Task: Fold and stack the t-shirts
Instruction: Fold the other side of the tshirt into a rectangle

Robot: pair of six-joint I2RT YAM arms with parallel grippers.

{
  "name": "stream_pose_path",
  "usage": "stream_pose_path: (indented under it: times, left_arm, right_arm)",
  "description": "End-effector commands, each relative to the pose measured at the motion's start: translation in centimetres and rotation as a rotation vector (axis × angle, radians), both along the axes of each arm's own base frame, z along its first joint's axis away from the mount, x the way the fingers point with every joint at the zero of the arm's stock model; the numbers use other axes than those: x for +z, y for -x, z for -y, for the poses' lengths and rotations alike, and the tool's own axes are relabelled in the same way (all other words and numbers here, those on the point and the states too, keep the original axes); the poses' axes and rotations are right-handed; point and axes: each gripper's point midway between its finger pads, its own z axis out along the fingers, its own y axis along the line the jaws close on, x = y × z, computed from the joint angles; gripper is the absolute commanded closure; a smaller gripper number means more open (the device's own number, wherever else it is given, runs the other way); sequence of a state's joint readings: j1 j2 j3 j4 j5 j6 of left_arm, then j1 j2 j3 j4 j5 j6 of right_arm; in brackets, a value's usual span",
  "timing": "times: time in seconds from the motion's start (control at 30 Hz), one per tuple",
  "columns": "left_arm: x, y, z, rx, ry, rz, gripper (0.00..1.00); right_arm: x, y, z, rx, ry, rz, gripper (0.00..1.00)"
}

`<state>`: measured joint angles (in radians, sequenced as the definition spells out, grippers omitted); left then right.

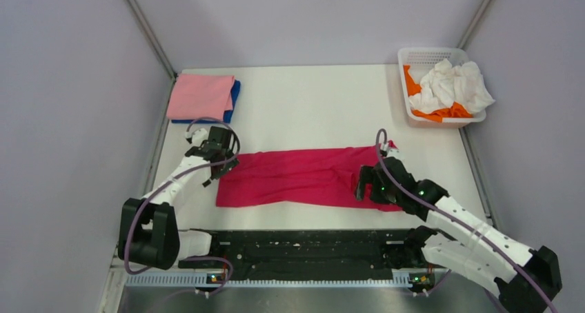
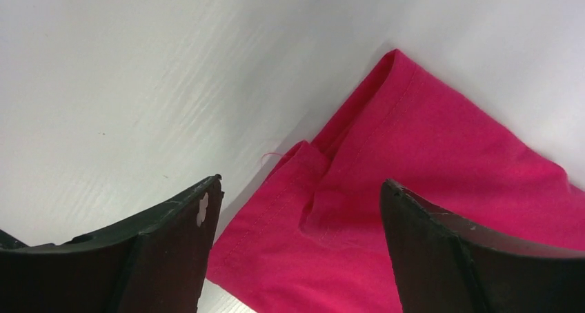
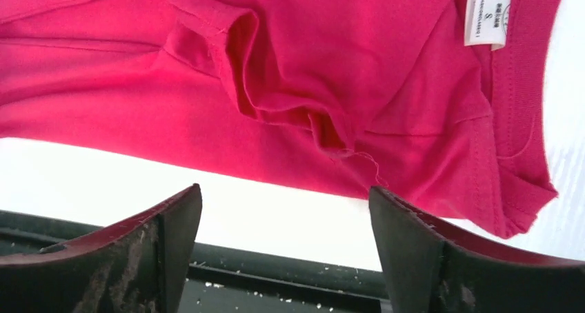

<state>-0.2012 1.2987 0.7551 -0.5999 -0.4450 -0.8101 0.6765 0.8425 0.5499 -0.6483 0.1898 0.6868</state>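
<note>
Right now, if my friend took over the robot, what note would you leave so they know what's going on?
Left end effector: open, holding nothing, over the left end of the red t-shirt.
Right end effector: open, empty, at the shirt's right end, near the neck label.
Done: pink t-shirt folded on top of the blue t-shirt, far left corner of the table. The red one lies as a long band, apparently partly folded.
Left: finish folding the red one and stack it. Then do the white t-shirt and orange t-shirt, crumpled in the basket.
</note>
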Motion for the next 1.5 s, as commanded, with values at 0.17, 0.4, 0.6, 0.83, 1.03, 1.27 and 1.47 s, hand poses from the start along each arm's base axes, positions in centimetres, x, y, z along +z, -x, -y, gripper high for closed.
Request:
stream_pose_path:
  times: [0.17,0.4,0.6,0.83,1.03,1.27,1.47]
  left_arm:
    - [5.7,-3.4,3.3,-0.105,0.141,0.134,0.05]
    - [2.5,-3.9,8.7,-0.311,0.354,0.108,0.01]
    - [-1.3,-2.6,6.7,-0.235,0.287,0.003,0.01]
    - [-2.3,-2.3,4.9,-0.18,0.27,-0.004,0.01]
    - [-2.7,-2.3,4.9,-0.176,0.274,-0.019,0.01]
    - [-1.0,-2.7,4.5,-0.168,0.25,0.005,0.01]
    - [4.0,-4.3,4.7,-0.216,0.145,0.097,0.01]
  right_arm:
    - [7.4,-4.7,-3.2,-0.008,-0.179,0.274,0.01]
    - [4.7,-10.7,-5.6,-0.005,-0.083,0.306,0.01]
    - [0.8,-11.1,-7.7,0.101,-0.06,0.223,0.01]
    - [0.3,-7.3,-11.4,0.316,-0.11,0.192,0.01]
    - [1.4,-2.0,-14.8,0.523,-0.188,0.152,0.01]
    - [2.8,-1.4,-12.7,0.41,-0.139,0.192,0.01]
    - [3.8,-4.0,-7.6,0.141,-0.058,0.264,0.01]
